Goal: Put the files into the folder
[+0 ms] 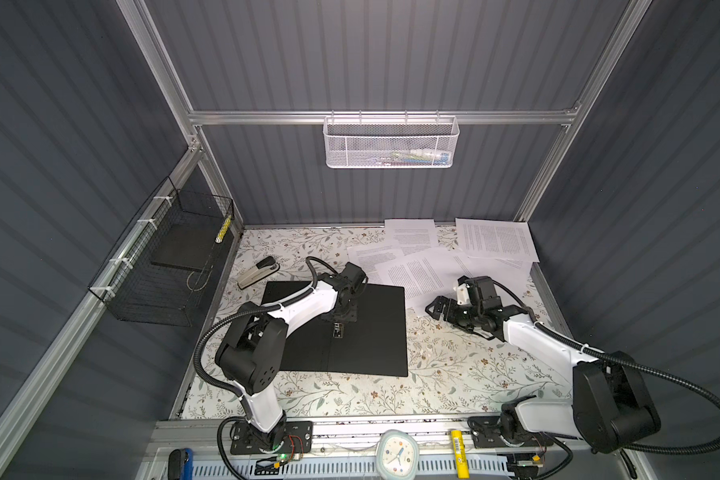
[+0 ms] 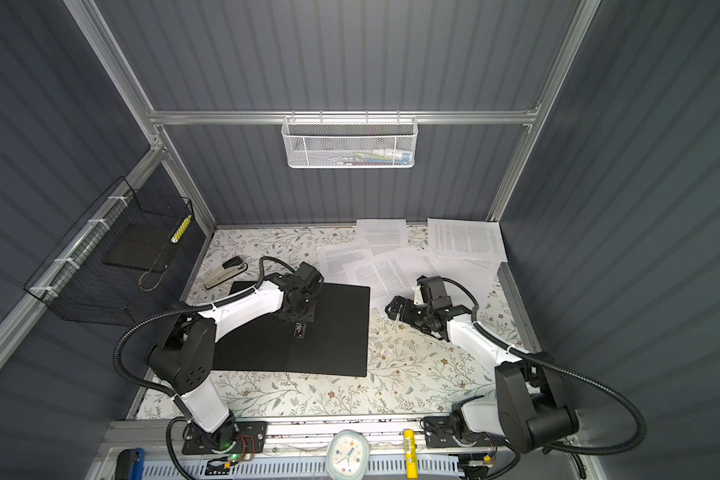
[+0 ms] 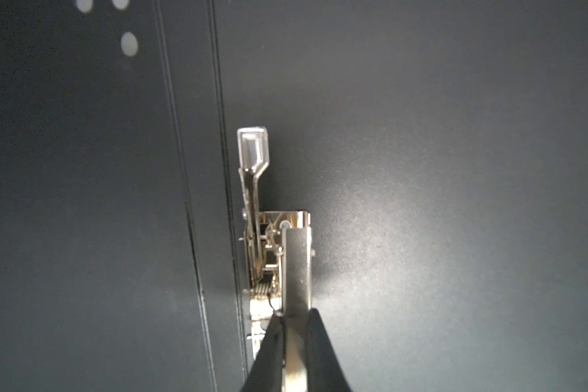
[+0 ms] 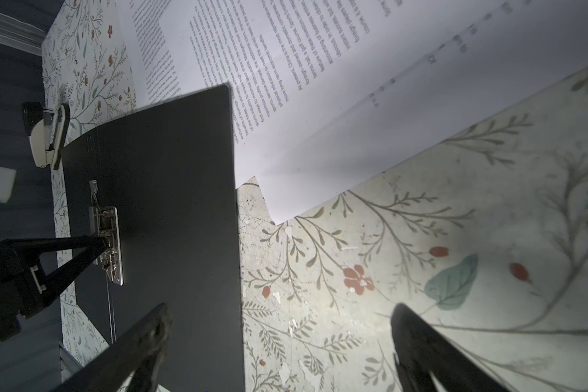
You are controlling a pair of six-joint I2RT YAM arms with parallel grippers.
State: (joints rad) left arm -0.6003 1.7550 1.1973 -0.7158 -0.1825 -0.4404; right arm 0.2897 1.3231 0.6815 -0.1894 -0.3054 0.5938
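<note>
Whereas both top views show the open folder [image 1: 371, 332] mid-table with files [image 1: 495, 241] fanned behind-right, the left wrist view adds the left gripper [image 3: 296, 312], jaws narrow, pinching its metal clip [image 3: 275, 237]; right gripper [image 4: 280, 309] gapes empty; print unreadable.

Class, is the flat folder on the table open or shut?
Open: the flat black folder lies spread, its shiny metal clip facing up.

The folder [image 2: 329, 332] lay open, black side up, mid-table [image 2: 412, 374]. The left gripper [image 2: 298, 323] pointed down at its clip [image 2: 299, 331]. Files [image 2: 391, 270] overlapped at 1 o'clock, reaching the folder's corner. The right gripper [image 2: 393, 309], jaws apart, hung at the folder's 3 o'clock. A stapler [image 2: 223, 272] lay at 10 o'clock.
</note>
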